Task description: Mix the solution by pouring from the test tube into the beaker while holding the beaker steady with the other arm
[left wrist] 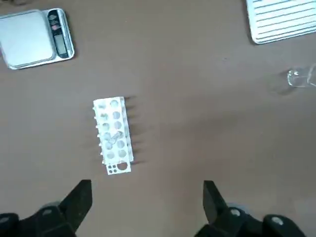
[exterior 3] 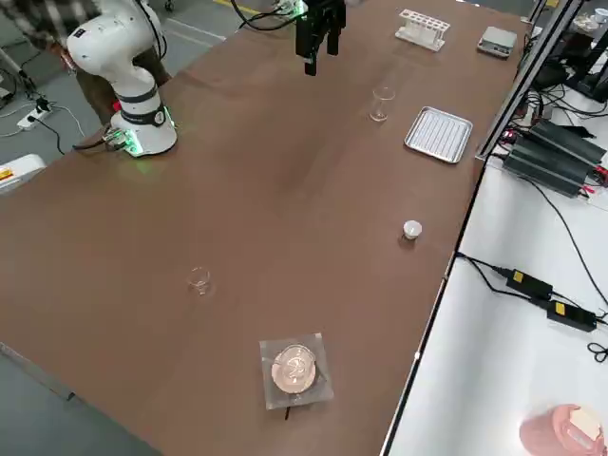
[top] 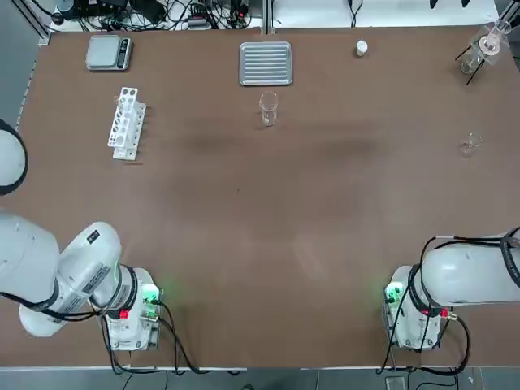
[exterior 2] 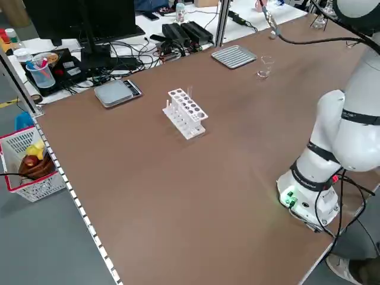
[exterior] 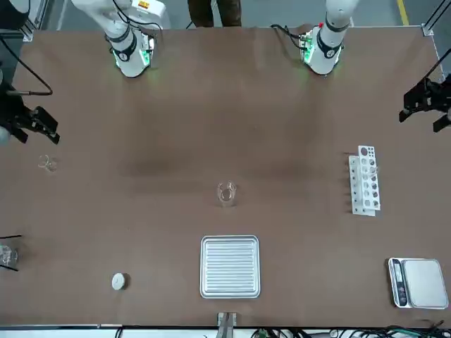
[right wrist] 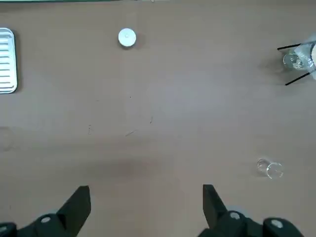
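The beaker [top: 268, 108], a small clear glass, stands upright on the brown table [top: 260, 227] at the far middle, in front of a metal tray [top: 266, 63]; it also shows as the beaker [exterior: 226, 193]. A clear test tube [left wrist: 115, 138] sits in the white rack [top: 127, 123] at the far left. My left gripper [left wrist: 145, 197] hangs open high above the table, on the near side of the rack [left wrist: 113, 135], holding nothing. My right gripper [right wrist: 144, 200] hangs open and empty over the right side of the table. In the front view the left gripper [exterior: 426, 102] and right gripper [exterior: 32, 123] sit at opposite edges.
A digital scale [top: 109, 52] lies at the far left corner. A white cap [top: 361, 49] lies right of the tray. A flask on a stand [top: 483, 49] is at the far right corner, with a tinier glass vessel [top: 472, 145] nearer. Cables and equipment lie beyond the far edge.
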